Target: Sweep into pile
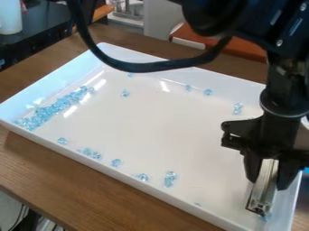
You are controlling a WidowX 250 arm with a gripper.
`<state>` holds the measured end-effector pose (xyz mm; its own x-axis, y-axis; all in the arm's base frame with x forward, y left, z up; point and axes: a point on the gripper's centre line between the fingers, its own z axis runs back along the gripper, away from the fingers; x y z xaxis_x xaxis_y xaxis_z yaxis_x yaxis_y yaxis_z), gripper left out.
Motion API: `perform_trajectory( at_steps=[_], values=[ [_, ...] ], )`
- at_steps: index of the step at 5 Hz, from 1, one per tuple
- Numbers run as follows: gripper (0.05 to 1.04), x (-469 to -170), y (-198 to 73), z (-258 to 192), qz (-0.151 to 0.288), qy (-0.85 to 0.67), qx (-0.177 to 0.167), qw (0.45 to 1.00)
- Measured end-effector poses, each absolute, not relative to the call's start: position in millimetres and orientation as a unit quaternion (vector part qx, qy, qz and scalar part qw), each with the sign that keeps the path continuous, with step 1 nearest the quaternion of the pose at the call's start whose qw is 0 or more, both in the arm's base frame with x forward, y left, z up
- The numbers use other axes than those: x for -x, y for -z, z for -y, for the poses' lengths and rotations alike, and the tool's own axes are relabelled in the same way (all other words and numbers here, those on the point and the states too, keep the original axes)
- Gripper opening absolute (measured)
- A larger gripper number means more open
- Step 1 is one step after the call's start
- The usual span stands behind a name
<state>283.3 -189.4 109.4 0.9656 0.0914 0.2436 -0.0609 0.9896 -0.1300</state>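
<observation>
The black gripper (264, 173) hangs over the right end of the white tray (163, 131), shut on a pale, narrow sweeping tool (264, 187) that slants down to the tray floor near its lower right corner. Many clear light-blue beads (51, 110) lie in a long pile along the tray's left wall. Scattered beads (170, 179) dot the near side, and others (238, 108) lie toward the far right and along the far wall. A bit of blue (264, 217) shows beside the tool's lower end.
The tray's raised walls stand on a brown wooden table (91, 180). A black cable (142, 67) loops from the arm above the tray's far side. At the upper left, a white bottle (10, 18) stands on a dark surface.
</observation>
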Motion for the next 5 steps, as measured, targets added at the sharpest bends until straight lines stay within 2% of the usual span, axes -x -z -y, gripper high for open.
perform_trajectory(
  at_steps=[2, 4, 5],
  values=[
    [0.352, -282, -107, 192, 0.134, -0.028, 0.059, 0.989],
    [0.352, -269, -103, 167, 0.129, -0.026, 0.046, 0.990],
    [0.352, -268, -110, 147, 0.133, -0.038, 0.038, 0.990]
  ],
)
